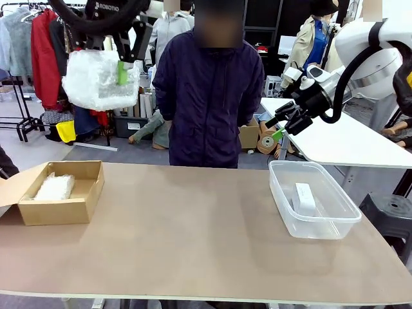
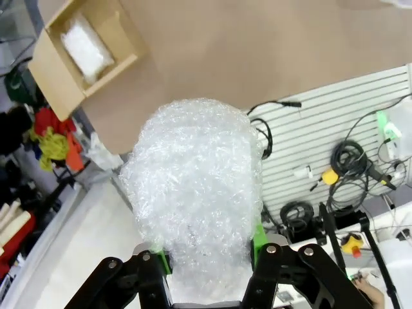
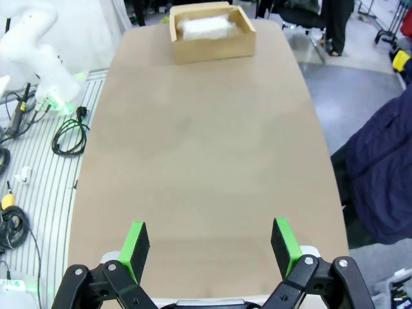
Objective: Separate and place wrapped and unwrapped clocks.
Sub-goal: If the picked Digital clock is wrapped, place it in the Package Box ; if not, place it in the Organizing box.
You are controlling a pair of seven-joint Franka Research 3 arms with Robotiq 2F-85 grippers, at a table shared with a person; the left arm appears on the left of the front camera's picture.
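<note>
1. Front view: left gripper [image 1: 122, 64] is hanging high above the table's left end, its green pads pinching a wrapped clock [image 1: 100, 80], a bundle in crinkly translucent wrap.
2. Left wrist view: the same bundle [image 2: 193, 187] is sitting between the fingers [image 2: 259, 237], bulging up past them.
3. Cardboard box [image 1: 87, 193] is lying well below that gripper on the table; a second wrapped clock [image 1: 55, 187] is resting inside it.
4. Right gripper [image 1: 281, 127] is hovering off the table's far right edge, jaws spread wide and holding nothing; its green pads [image 3: 136, 242] are standing well apart in the right wrist view.
5. Clear plastic bin [image 1: 335, 222] is sitting below and just in front of that gripper, with the bare white clock [image 1: 304, 198] inside.
6. Table [image 1: 193, 232] is showing a plain tan top.
7. Person in a dark jacket [image 1: 209, 96] is standing at the far side, between the two grippers.
8. Room: clothes rack with a red garment [image 1: 44, 55] is standing behind the left gripper; a white table [image 1: 347, 141] is standing behind the right one.
</note>
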